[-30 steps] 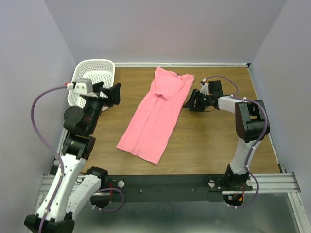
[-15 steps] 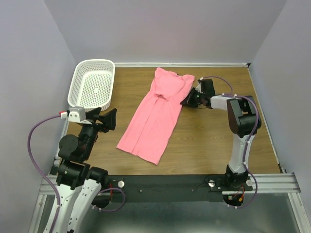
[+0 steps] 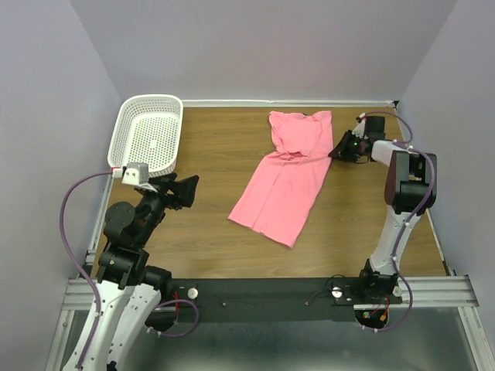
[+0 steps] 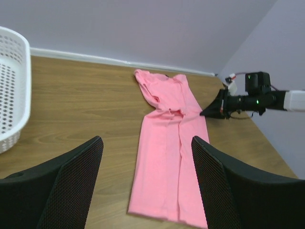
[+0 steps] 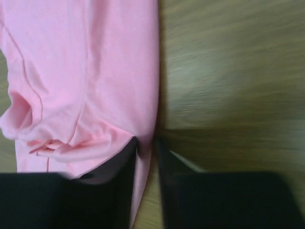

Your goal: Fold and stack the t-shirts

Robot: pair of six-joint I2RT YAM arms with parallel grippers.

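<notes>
Top overhead, wrist cams low, t-shirt (image 3: 288, 179) shared

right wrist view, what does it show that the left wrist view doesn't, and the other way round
Only the right wrist view: close up, the right fingers closed on the edge of the t-shirt, a strip of fabric between them. Only the left wrist view: the white basket, the shirt's full length, the right arm reaching its edge, and the left fingers wide open, holding nothing. Both: the pink t-shirt lying on the wooden table.
</notes>
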